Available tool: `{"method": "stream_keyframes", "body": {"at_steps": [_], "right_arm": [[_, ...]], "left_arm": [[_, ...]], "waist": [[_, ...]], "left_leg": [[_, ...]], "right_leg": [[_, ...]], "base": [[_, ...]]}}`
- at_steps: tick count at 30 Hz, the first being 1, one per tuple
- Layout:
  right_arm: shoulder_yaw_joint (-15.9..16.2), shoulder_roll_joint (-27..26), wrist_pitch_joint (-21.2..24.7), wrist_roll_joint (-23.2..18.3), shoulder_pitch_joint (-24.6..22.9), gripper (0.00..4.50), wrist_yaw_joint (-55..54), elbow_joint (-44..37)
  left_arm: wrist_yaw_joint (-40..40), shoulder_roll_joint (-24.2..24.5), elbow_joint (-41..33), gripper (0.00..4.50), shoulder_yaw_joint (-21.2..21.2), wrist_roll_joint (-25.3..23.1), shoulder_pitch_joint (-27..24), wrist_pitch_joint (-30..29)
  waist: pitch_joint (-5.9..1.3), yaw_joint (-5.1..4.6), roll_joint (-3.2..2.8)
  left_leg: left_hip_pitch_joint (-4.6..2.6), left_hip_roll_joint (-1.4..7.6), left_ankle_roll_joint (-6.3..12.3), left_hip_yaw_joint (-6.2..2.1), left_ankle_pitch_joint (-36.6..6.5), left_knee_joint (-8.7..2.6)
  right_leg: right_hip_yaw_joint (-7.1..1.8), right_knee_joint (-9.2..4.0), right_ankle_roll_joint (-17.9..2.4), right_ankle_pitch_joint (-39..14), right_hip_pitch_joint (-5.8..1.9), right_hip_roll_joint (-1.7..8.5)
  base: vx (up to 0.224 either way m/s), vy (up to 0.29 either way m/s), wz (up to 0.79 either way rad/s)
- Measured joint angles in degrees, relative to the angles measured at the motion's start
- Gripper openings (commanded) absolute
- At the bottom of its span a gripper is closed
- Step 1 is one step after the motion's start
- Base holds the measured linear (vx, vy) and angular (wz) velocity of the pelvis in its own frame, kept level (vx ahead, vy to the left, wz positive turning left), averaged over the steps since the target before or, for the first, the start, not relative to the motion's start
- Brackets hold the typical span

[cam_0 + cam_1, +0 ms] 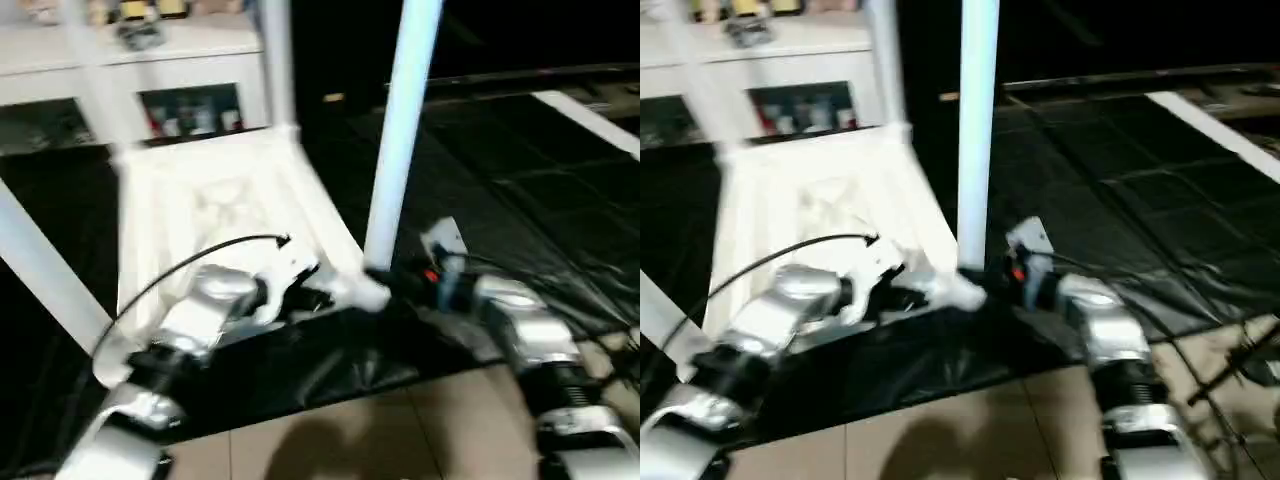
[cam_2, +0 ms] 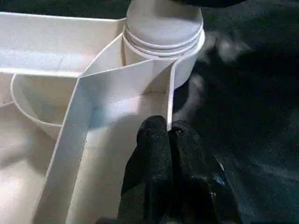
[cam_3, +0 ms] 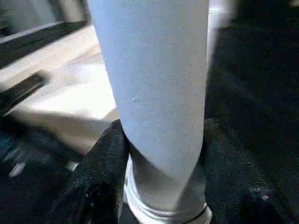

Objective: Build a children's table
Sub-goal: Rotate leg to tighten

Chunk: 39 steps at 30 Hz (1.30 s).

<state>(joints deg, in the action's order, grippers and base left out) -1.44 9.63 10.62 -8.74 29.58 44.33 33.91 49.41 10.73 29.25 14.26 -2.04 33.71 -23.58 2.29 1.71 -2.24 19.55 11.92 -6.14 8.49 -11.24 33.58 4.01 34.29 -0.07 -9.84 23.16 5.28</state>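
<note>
**Leg Seating at the Near Corner Socket**

Head views: The table top (image 1: 215, 215) lies underside up on the black floor sheet (image 1: 520, 190), centre-left of frame, so its sockets face upward for leg insertion. Several legs already stand in it. The nearest leg (image 1: 400, 130) rises at centre frame from the lower-right corner socket (image 1: 365, 290). The right gripper (image 1: 395, 280) reaches in from the lower right, forearm angled inward, and clasps this leg at its base. The left gripper (image 1: 300, 290) extends from the lower left onto the top's near edge (likely to brace it).

Left wrist view: Its fingers (image 2: 154, 149) are pressed together on a thin vertical rib (image 2: 170, 100) beside the socket.

Right wrist view: The fingers (image 3: 105, 163) are closed, one on each side of the leg, gripping it just above the socket collar.
</note>
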Motion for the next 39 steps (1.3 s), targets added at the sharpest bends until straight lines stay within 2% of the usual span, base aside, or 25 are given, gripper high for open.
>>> {"method": "stream_keyframes", "body": {"at_steps": [4,7,9,13,14,16,18,21,27,28,33,39], "right_arm": [[-1.35,-3.64,0.28,1.82,1.05,1.94,-10.34,-0.01],[-1.36,-4.0,0.49,2.4,1.43,1.94,-11.77,-0.28],[-1.42,-4.07,0.49,2.1,1.42,2.48,-11.71,-0.69],[-1.75,-4.52,0.64,1.06,1.03,2.64,-10.77,-1.15],[-2.05,-4.49,0.63,0.23,0.66,2.9,-9.77,-1.43],[-2.13,-4.33,0.61,-0.45,0.24,2.97,-8.23,-1.81],[-1.94,-3.48,0.61,-0.79,-0.4,3.13,-5.24,-2.25],[-0.17,1.61,0.69,-2.88,-1.57,3.46,4.57,-2.35],[2.01,6.63,1.06,-4.16,-2.08,3.81,15.38,-2.52],[2.35,7.66,1.01,-4.18,-2.11,4.08,17.33,-2.77],[4.64,13.95,-0.21,-4.19,-1.79,4.22,28.15,-3.81],[6.77,14.96,-2.08,-4.27,0.96,4.22,35.89,-2.02]], "left_arm": [[-6.63,-4.02,1.33,0.0,-2.18,-0.15,0.69,-1.33],[-7.05,-4.33,0.93,0.0,-2.23,-0.15,0.71,-1.37],[-6.38,-3.9,0.24,0.0,-2.16,-0.15,0.63,-1.41],[-4.15,-2.54,-2.26,0.0,-1.82,0.09,-0.29,-1.63],[-3.11,-1.97,-3.17,0.0,-1.64,0.17,-0.68,-1.62],[-2.05,-1.35,-3.79,0.0,-1.41,0.21,-0.98,-1.54],[-0.76,-0.3,-4.56,0.0,-0.99,0.66,-1.57,-1.24],[4.12,3.23,-5.44,0.0,0.24,1.71,-2.1,0.23],[10.99,7.15,-5.61,0.0,1.67,2.23,-2.51,3.13],[12.3,7.88,-5.69,0.0,1.9,2.33,-2.61,3.74],[19.68,11.81,-5.88,0.0,3.54,2.84,-2.8,6.94],[25.53,13.88,-5.93,0.0,5.68,3.56,-3.08,10.18]], "waist": [[0.0,-0.45,0.01],[-0.03,-0.53,0.07],[-0.03,-0.52,0.11],[-0.03,-0.14,0.08],[-0.03,0.08,0.09],[-0.03,0.23,0.08],[-0.03,0.33,0.1],[0.01,0.74,0.14],[0.03,1.97,0.11],[0.03,2.1,0.11],[0.03,3.37,0.12],[0.03,3.91,0.12]], "left_leg": [[0.1,-0.03,0.0,-0.08,0.0,0.03],[0.13,-0.05,0.04,-0.03,-0.06,-0.03],[0.19,-0.04,0.03,-0.03,-0.13,-0.21],[0.47,0.02,0.11,-0.03,-0.06,-0.66],[0.6,0.05,0.29,-0.03,0.05,-0.72],[0.6,0.05,0.33,0.0,0.07,-0.78],[0.6,0.04,0.32,0.02,0.06,-0.8],[0.59,0.01,0.29,0.03,0.05,-0.72],[0.61,0.02,0.08,0.08,-0.07,-0.54],[0.62,0.02,0.09,0.08,-0.06,-0.52],[0.76,0.04,0.28,0.09,0.03,-0.44],[0.72,0.07,0.18,0.11,-0.02,-0.19]], "right_leg": [[0.02,-0.29,-0.01,0.02,0.02,-0.01],[-0.06,-0.31,-0.07,0.2,0.03,-0.01],[-0.04,-0.27,-0.38,0.51,0.16,-0.02],[0.03,-0.2,-0.4,0.53,0.62,-0.13],[0.05,-0.2,-0.4,0.51,0.79,-0.16],[0.05,-0.21,-0.43,0.47,0.83,-0.16],[0.04,-0.24,-0.43,0.46,0.81,-0.14],[0.0,-0.22,-0.44,0.47,0.76,-0.09],[-0.06,-0.18,-0.45,0.49,0.72,0.0],[-0.06,-0.19,-0.45,0.49,0.73,0.0],[-0.03,-0.14,-0.45,0.49,0.75,-0.02],[-0.06,-0.02,-0.45,0.49,0.71,0.02]], "base": [[0.0,0.0,0.0],[0.0,0.0,0.0],[0.025,-0.006,0.01],[0.0,0.0,0.0],[0.0,0.0,0.0],[0.0,0.0,0.0],[0.0,0.0,0.0],[0.0,0.0,0.0],[0.0,0.0,0.0],[0.0,0.0,0.0],[0.0,0.0,0.0],[0.0,0.0,0.0]]}}
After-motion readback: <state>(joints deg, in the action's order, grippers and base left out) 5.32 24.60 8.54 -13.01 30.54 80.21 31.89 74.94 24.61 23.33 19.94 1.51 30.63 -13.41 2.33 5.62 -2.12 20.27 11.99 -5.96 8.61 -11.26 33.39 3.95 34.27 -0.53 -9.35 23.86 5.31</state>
